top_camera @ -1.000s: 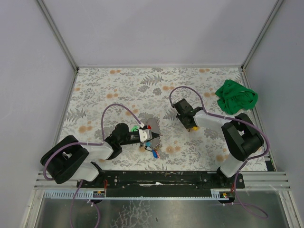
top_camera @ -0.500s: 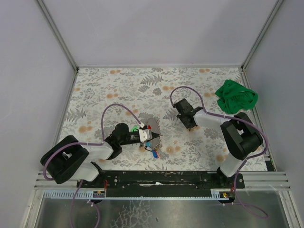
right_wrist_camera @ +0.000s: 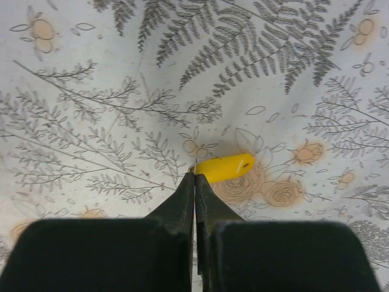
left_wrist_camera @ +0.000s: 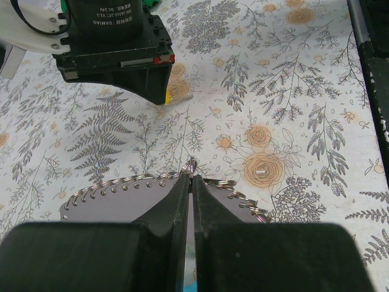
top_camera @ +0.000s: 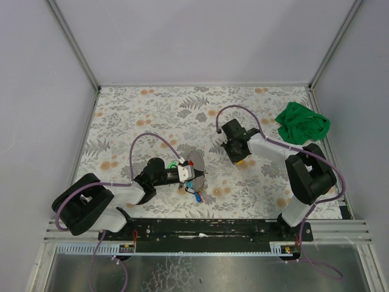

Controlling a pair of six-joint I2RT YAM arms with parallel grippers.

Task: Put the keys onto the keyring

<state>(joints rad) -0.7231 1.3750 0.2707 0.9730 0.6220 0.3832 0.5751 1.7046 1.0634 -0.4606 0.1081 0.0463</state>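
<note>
My left gripper is shut on the metal keyring, which pokes out just past its tips. A grey stitched fob lies under the fingers. From above, the left gripper rests at the fob, and a green key shows beside its wrist. My right gripper is shut on the metal blade of the yellow key. The key's plastic cap sticks out to the right of the tips, over the floral cloth. In the top view the right gripper is right of the fob.
A crumpled green cloth lies at the back right corner. Small red and blue pieces sit by the fob. The right arm's black wrist block fills the upper left of the left wrist view.
The right gripper closed on the yellow key and shifted a little left and away from the bases. The left arm has not moved.
</note>
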